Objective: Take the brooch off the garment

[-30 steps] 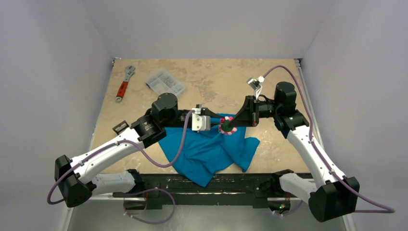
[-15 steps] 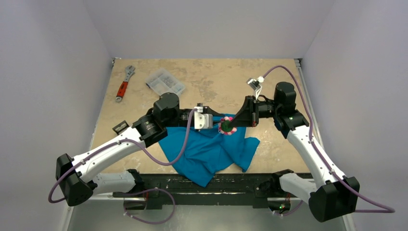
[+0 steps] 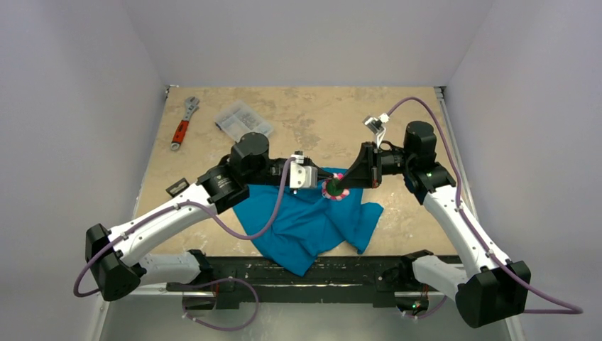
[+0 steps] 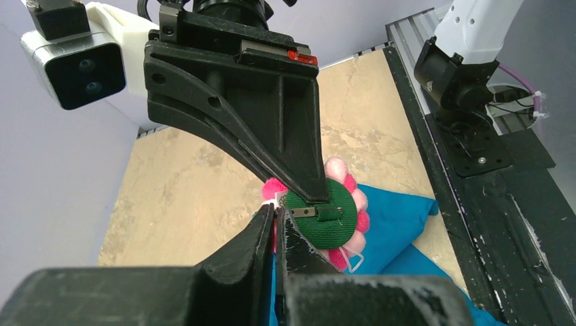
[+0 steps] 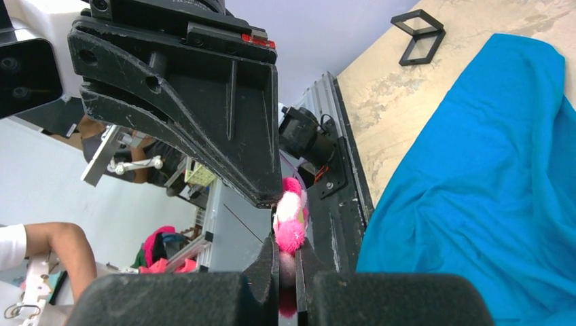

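While right jaws pinch brooch (image 4: 329,227), left jaws closed alongside.

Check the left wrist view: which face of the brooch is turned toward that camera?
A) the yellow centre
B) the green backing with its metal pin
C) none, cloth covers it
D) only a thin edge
B: the brooch shows its round green backing to that camera, with the metal pin lying across it.
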